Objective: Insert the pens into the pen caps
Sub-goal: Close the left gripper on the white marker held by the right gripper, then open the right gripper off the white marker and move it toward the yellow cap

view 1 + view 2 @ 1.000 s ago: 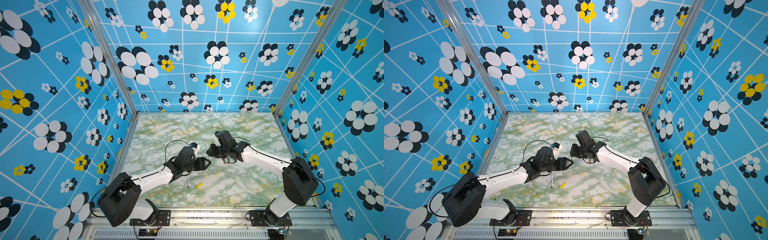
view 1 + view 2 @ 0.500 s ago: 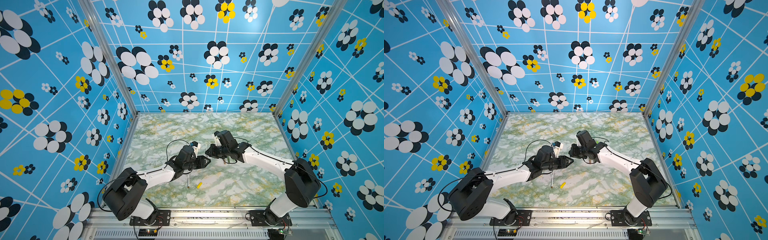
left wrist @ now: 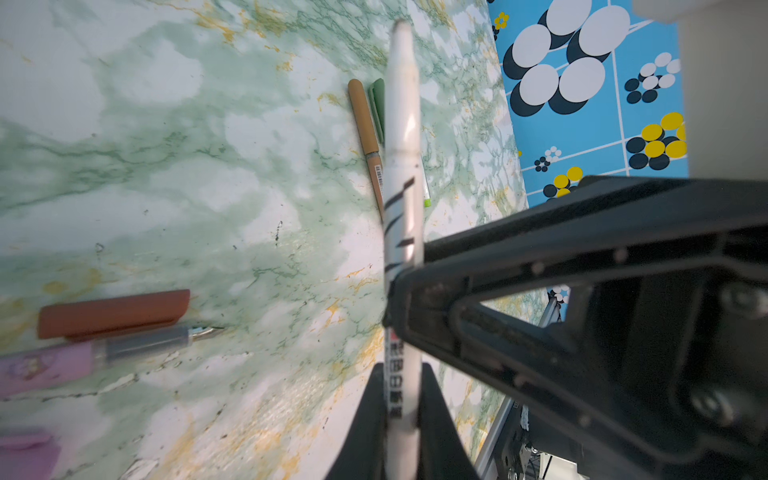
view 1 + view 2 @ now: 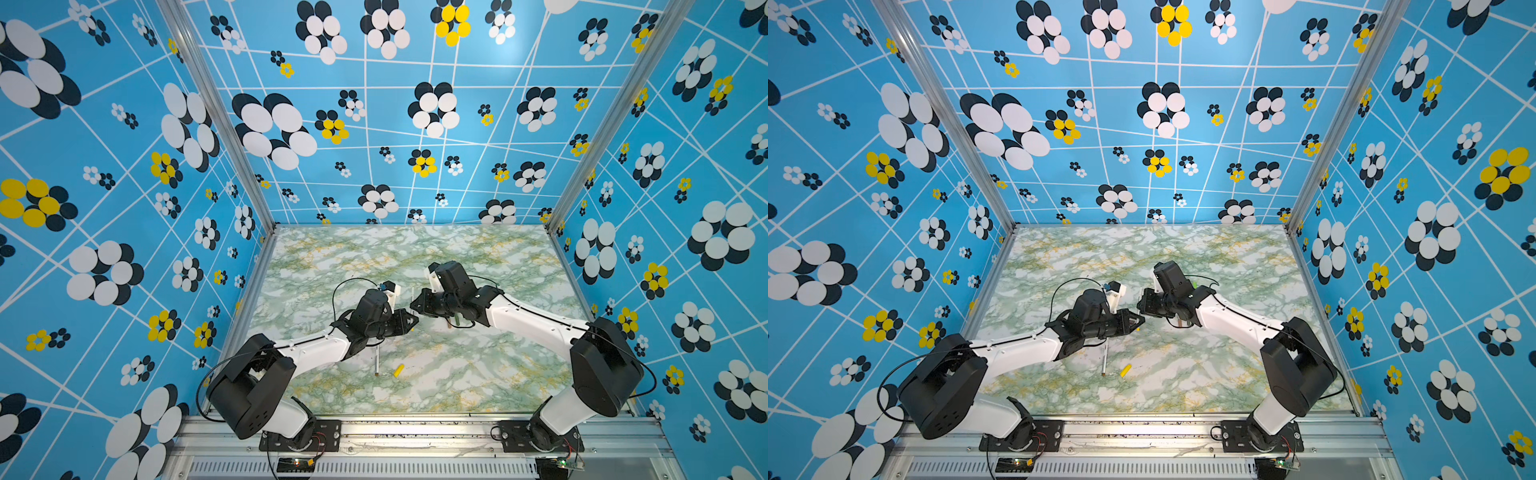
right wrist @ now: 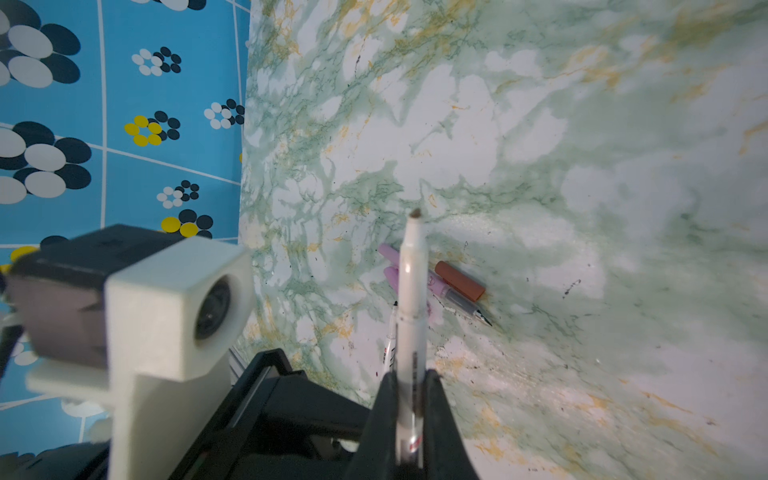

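white pen vs claws: the white pen (image 3: 401, 124) is pinched by both claws at once, held off the tabletop (image 4: 353, 257) near its middle. the claws meet nose to nose in both top views.
left claw: the left claw (image 3: 401, 368) is clenched on the printed lower stretch of the barrel, one finger on each side.
right claw: the right claw (image 5: 410, 374) is clenched on the same pen. in the left wrist view its black finger bears on the barrel just beyond the left claw's grip, towards the tip.
free end: the tip end sticks out past both grips. in a top view the pen is a thin pale stick (image 4: 411, 292) between the claws.
pen's look: slim white barrel with black print, a seam, then a narrower neck ending in a small brown tip, bare of any cap.
below on the tabletop: a brown cap (image 5: 459, 280) lies alongside a pink pen (image 5: 440, 289).
under the right arm: a tan pen (image 3: 365, 133) and a green pen (image 3: 377, 104) lie side by side.
nearer the front: a second white pen (image 4: 377, 361), with a yellow cap (image 4: 399, 370) just beside it.
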